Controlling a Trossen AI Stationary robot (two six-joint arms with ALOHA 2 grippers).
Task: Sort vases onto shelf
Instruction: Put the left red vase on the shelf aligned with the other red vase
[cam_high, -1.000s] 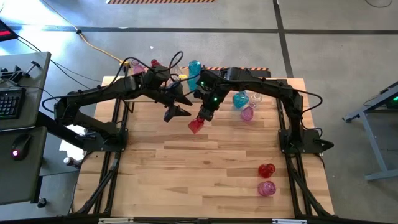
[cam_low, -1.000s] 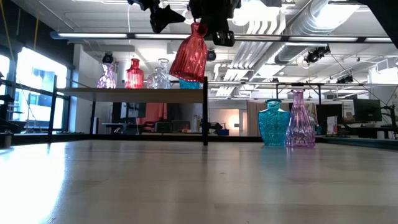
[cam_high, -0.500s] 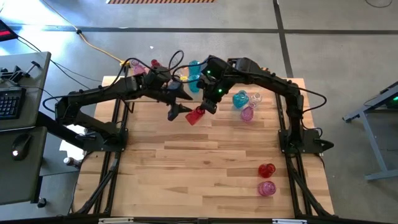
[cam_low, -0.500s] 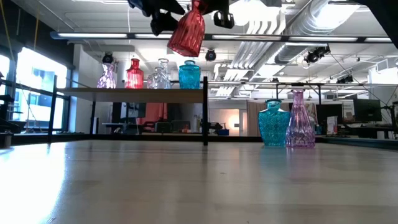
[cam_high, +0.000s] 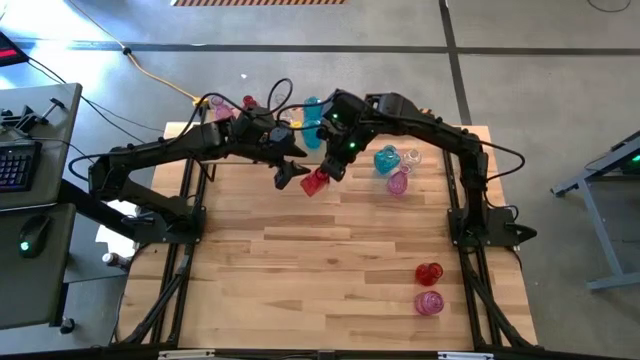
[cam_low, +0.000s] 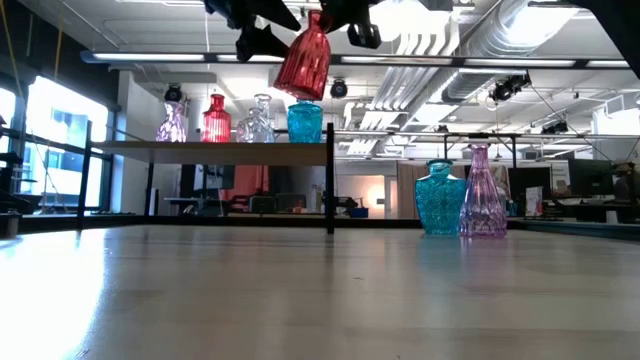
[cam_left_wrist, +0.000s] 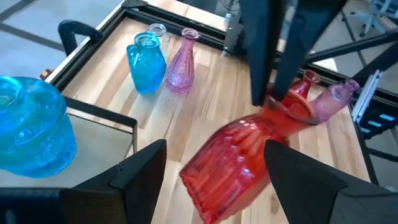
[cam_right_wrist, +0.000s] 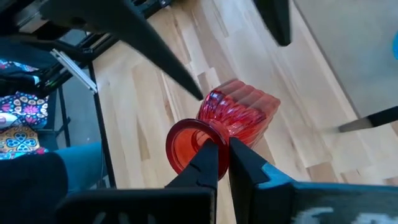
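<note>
Red vase (cam_high: 315, 183) hangs tilted, neck pinched in the right hand (cam_right_wrist: 221, 155); left hand (cam_left_wrist: 214, 163), part open, is still short of its body.

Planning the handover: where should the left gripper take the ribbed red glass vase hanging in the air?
Probably the wide ribbed body of the red glass vase, from its base end. The right gripper already pinches the narrow neck, and the left gripper, fingers open, is still short of the body.
</note>
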